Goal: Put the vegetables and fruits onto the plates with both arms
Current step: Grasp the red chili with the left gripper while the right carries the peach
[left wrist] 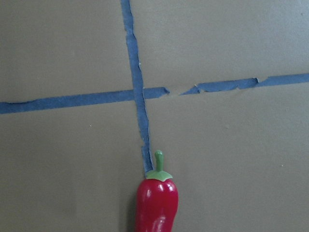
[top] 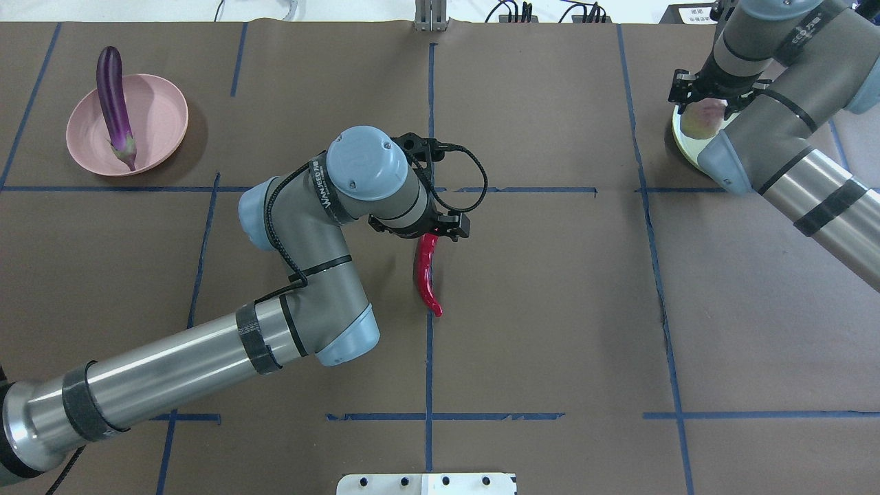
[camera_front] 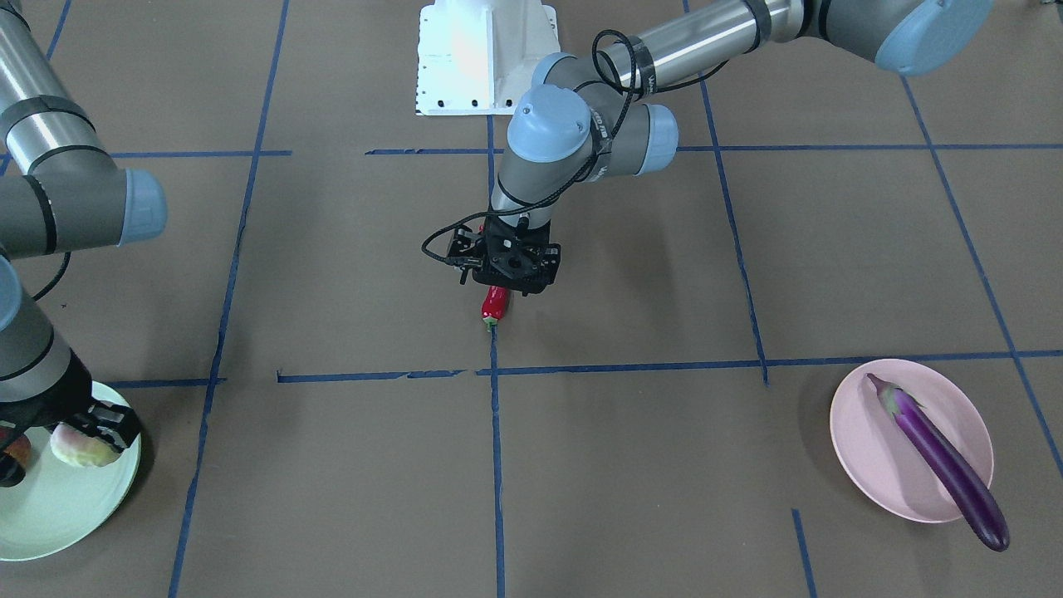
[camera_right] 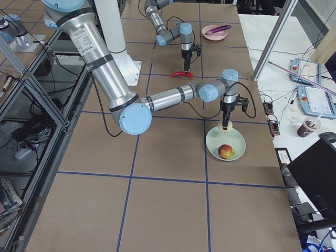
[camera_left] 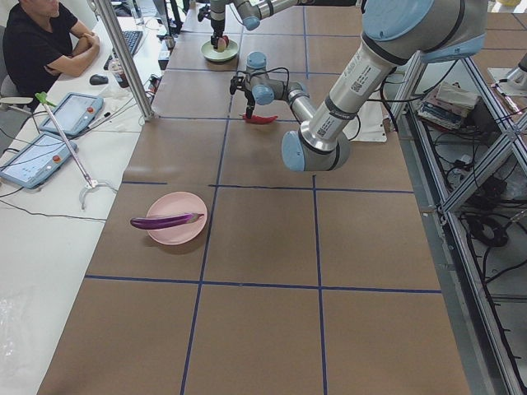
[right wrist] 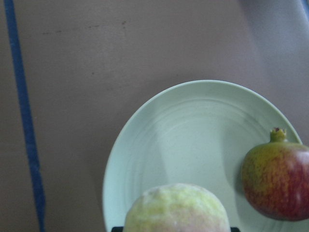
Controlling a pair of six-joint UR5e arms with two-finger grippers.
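Done: eggplant (top: pixel 115 103) lay on pink plate (top: pixel 159 113), ten o'clock; pomegranate (right wrist: pixel 277 181) on green plate (top: pixel 687 146), two o'clock.
Pending: left gripper (top: pixel 430 236) open over chili (top: pixel 423 271) — right gripper (top: pixel 708 110) pinched pale fruit (right wrist: pixel 177 209) above.

Couldn't see most of the chili (camera_front: pixel 493 306) from the front, tucked under the left gripper (camera_front: pixel 501 286). Got cut off at the bottom edge in the left wrist view too, same as the pale green fruit (right wrist: pixel 177 208) in the right wrist view. Barely caught the pomegranate (camera_front: pixel 17 453) behind the right arm (camera_front: pixel 33 365) up front.
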